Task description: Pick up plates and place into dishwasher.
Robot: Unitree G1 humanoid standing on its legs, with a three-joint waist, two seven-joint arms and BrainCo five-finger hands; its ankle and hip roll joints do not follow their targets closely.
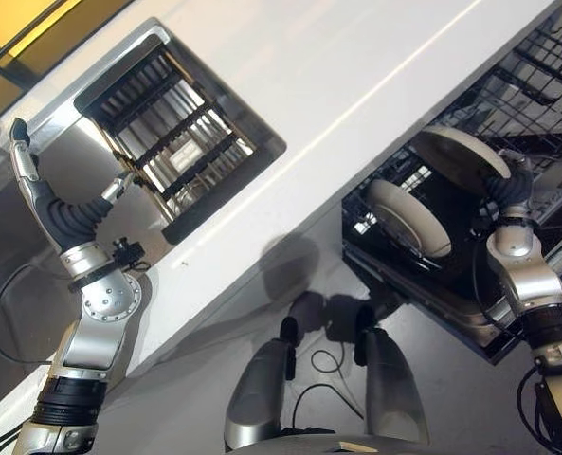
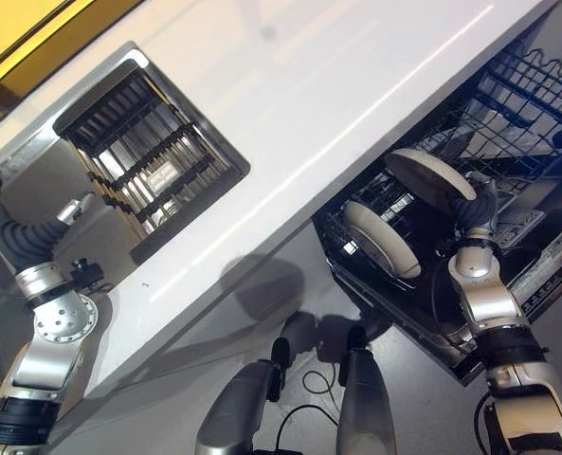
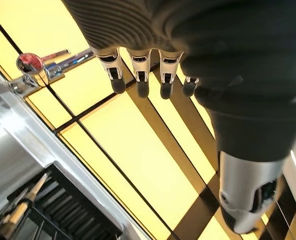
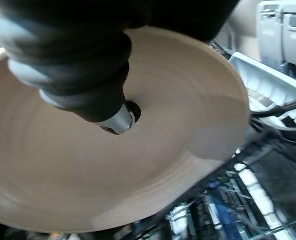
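- My right hand [image 1: 510, 190] grips a beige plate [image 1: 462, 156] by its rim, thumb pressed on its face, over the dishwasher rack [image 1: 546, 85].
- A second plate [image 1: 408, 218] stands on edge in that rack, just beside.
- My left hand [image 1: 34, 185] is raised, open, by the sink [image 1: 172, 133] in the white desk [image 1: 337, 85], fingers straight, holding nothing.

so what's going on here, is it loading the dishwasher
Yes. The right hand holds a beige plate over the pulled-out dishwasher rack, thumb pressed on its face. Another plate already stands on edge in the rack. The left hand is raised, fingers straight and holding nothing, beside a dish rack set into the white counter.
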